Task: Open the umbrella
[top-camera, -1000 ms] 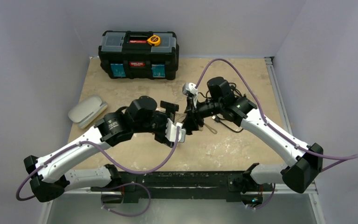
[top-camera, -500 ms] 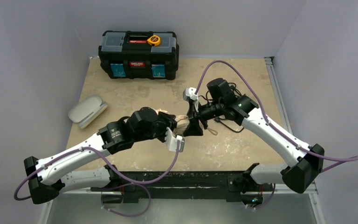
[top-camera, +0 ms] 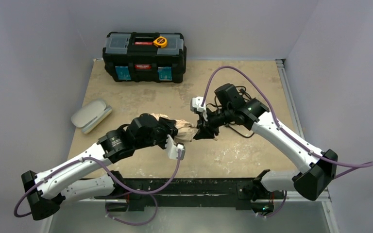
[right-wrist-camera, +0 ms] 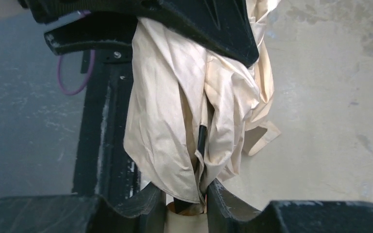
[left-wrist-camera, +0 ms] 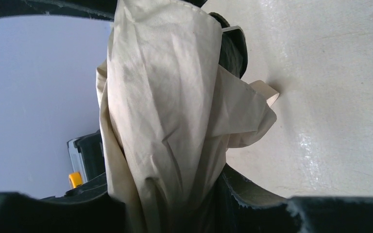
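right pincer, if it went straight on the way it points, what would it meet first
Shut on the umbrella, the right pincer would likely run along the folded fabric into the left pincer gripping it.

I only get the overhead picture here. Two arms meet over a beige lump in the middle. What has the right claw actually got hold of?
Observer: In its wrist camera the right claw is closed around the cream handle of the umbrella, with a thin black shaft showing between the folds.
Operator: And the left one?
Observer: The left claw grips the bunched beige fabric, which fills the space between its fingers.
Operator: Has it opened at all?
Observer: No. The fabric hangs in loose folds, and a tan strap sticks out loose at the side.
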`<state>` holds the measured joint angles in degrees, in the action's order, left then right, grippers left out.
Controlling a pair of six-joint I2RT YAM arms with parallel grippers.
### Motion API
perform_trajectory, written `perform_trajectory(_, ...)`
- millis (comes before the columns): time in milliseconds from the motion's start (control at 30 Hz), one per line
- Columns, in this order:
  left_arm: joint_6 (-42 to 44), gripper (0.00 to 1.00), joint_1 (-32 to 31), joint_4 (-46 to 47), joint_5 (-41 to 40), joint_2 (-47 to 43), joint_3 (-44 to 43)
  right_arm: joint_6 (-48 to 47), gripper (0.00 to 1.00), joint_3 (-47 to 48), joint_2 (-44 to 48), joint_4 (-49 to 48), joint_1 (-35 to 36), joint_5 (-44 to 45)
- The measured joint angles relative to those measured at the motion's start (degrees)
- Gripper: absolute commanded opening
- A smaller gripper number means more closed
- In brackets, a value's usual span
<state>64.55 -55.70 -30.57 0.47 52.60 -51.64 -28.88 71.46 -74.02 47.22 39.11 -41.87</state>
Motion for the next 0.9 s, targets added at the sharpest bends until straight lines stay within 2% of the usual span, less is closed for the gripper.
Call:
perform_trajectory(233, 3.78, 0.0, 11.26, -3.21, 4.07, -1.14, 0.02, -6.62, 0.28, -4.48, 1.33, 0.5, -1.49, 8.04)
perform_trajectory(300, 4.33, 0.0, 12.52, -4.76, 5.18, -2.08, 0.02, -6.88, 0.29, -4.85, 1.2, 0.96, -2.03, 8.31)
perform_trajectory(400, 5.16, 0.0, 12.74, -5.64, 6.38, -3.5, 0.02, -6.93, 0.45, -2.64, 0.37, 2.78, -1.66, 7.85)
perform_trajectory(500, 5.9, 0.0, 13.6, -5.29, 6.84, -4.92, -0.02, -6.88, 0.53, 1.55, -1.99, 5.42, -1.62, 6.51)
perform_trajectory(733, 10.16, 0.0, 14.05, -2.08, 8.74, -5.01, -0.74, -5.2, 0.57, 10.69, -7.06, 8.31, -1.62, 0.74)
perform_trajectory(900, 11.74, 0.0, 14.05, -0.44, 9.35, -3.87, -0.76, -5.68, 0.45, 12.63, -8.48, 8.66, -1.62, 0.52)
